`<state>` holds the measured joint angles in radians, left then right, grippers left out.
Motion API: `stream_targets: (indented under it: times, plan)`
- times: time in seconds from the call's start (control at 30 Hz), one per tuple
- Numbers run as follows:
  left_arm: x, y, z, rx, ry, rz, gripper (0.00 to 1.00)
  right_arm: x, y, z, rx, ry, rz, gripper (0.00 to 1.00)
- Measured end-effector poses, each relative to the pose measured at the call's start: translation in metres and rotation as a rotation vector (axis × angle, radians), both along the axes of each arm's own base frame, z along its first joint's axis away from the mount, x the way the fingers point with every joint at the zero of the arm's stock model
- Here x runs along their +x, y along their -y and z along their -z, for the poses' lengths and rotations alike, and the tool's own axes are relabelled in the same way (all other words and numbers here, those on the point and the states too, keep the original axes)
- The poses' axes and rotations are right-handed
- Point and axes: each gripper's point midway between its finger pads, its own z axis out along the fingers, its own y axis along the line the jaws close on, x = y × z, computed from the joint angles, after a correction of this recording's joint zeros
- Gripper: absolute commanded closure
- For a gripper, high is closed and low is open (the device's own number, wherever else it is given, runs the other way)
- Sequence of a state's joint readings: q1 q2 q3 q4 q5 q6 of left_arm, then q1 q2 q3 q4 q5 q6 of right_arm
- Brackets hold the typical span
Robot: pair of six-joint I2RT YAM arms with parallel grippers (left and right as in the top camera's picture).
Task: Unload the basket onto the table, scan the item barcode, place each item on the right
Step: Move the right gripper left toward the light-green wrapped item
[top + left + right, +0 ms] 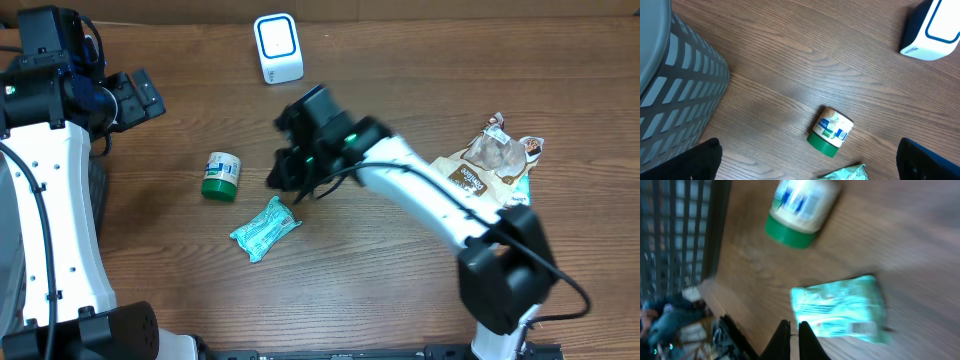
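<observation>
Teal crinkled plastic packet [265, 228] lay flat on the brown wooden table [400, 290], a little in front of the middle, apart from everything else. A small jar with a green lid and a white-and-blue label [221, 175] lay on its side just beyond and to the left of the packet, not touching it. The white box-shaped scanner with a blue ring on its face [277, 47] stood at the far edge of the table, well apart from both. A brown and white snack bag [495, 160] lay off to the right.

The right gripper [286, 178] hung above the table just beside the packet's far right end. In the right wrist view its two black fingers [781, 340] were pressed together with nothing between them, pointing at bare wood next to the packet's edge. The packet's printing was too blurred to read there.

The left gripper [148, 95] hovered far to the left near a grey slatted basket [680, 90], its fingers [702, 160] spread wide and holding nothing, with the jar on the table below between them.
</observation>
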<state>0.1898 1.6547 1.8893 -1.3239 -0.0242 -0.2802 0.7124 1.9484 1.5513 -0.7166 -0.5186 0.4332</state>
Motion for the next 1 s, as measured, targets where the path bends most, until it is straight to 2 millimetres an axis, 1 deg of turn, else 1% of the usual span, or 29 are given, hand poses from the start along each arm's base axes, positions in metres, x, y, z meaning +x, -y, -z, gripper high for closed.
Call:
stream_targets:
  times: [0.1,0.2,0.3,0.37,0.43,0.6,0.73,0.87,1.0]
  plan:
    - [0.0,0.0,0.0,0.0,0.0,0.0,0.0,-0.022,-0.025,0.018,-0.011,-0.034,-0.039,0.96]
    - [0.0,0.0,0.0,0.0,0.0,0.0,0.0,-0.045,-0.042,0.036,-0.036,-0.075,-0.074,0.96]
    - [0.0,0.0,0.0,0.0,0.0,0.0,0.01,-0.064,-0.052,0.051,-0.064,-0.11,-0.102,0.96]
    - [0.0,0.0,0.0,0.0,0.0,0.0,0.01,-0.075,-0.057,0.058,-0.077,-0.122,-0.119,0.96]
    - [0.0,0.0,0.0,0.0,0.0,0.0,0.0,-0.085,-0.062,0.062,-0.089,-0.124,-0.135,0.96]
    - [0.0,0.0,0.0,0.0,0.0,0.0,0.0,-0.104,-0.072,0.068,-0.138,-0.067,-0.163,0.96]
    - [0.0,0.0,0.0,0.0,0.0,0.0,0.0,-0.116,-0.076,0.073,-0.176,-0.025,-0.18,0.96]
    - [0.0,0.0,0.0,0.0,0.0,0.0,0.01,-0.111,-0.071,0.076,-0.204,-0.008,-0.162,0.96]
    - [0.0,0.0,0.0,0.0,0.0,0.0,0.0,-0.108,-0.065,0.089,-0.243,-0.016,-0.148,0.96]
